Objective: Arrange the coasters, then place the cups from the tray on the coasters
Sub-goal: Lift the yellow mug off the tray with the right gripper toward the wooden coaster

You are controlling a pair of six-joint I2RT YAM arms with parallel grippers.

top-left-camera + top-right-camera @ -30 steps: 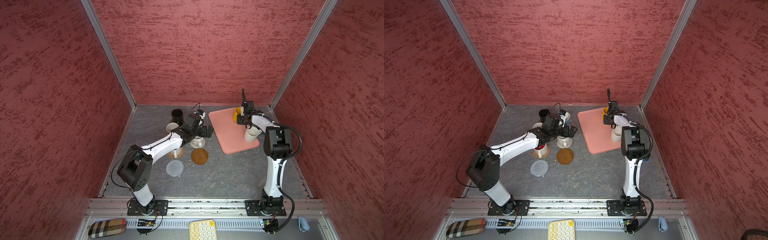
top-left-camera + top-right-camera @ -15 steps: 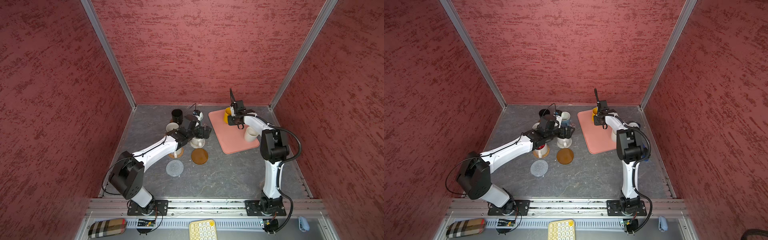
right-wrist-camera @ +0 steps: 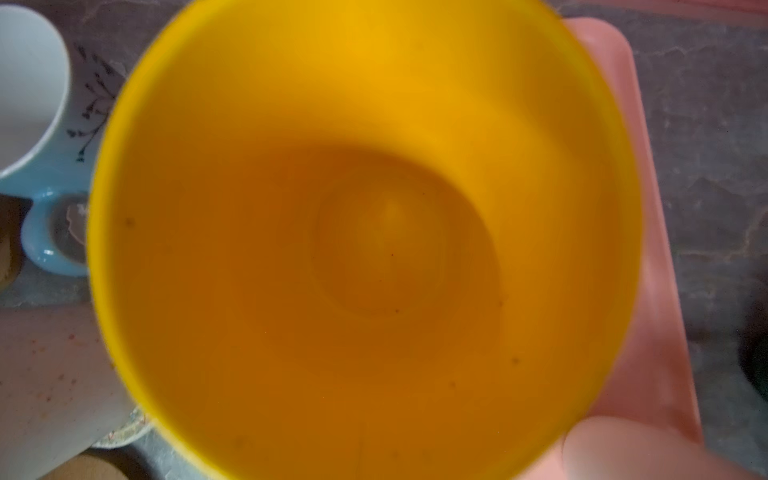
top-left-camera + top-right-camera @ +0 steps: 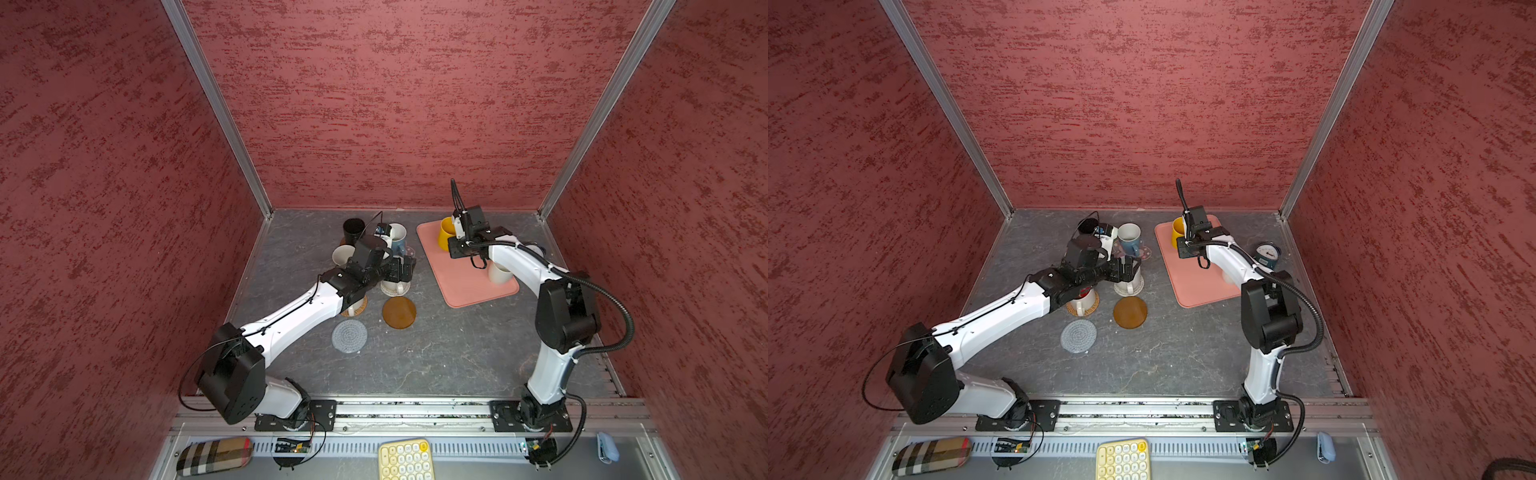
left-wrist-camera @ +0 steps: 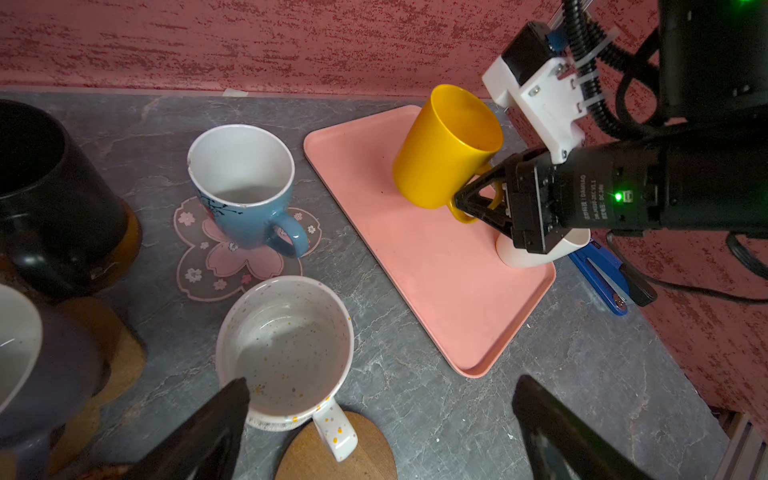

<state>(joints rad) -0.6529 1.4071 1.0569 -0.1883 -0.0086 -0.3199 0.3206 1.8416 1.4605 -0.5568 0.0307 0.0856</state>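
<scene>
While the right jaws pinch its handle, the yellow cup (image 5: pixel 446 145) tilts.

Soft even light, faint shadows, top views sharp, yellow cup (image 3: pixel 365 232) blurred in right wrist view

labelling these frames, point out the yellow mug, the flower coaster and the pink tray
yellow mug (image 5: pixel 440 162), left wrist view, outer side wall
flower coaster (image 5: pixel 226 266), left wrist view, bare front petal
pink tray (image 5: pixel 449 286), left wrist view, bare floor

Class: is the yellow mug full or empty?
Empty: the right wrist view looks straight into the yellow mug and shows its bare bottom.
</scene>
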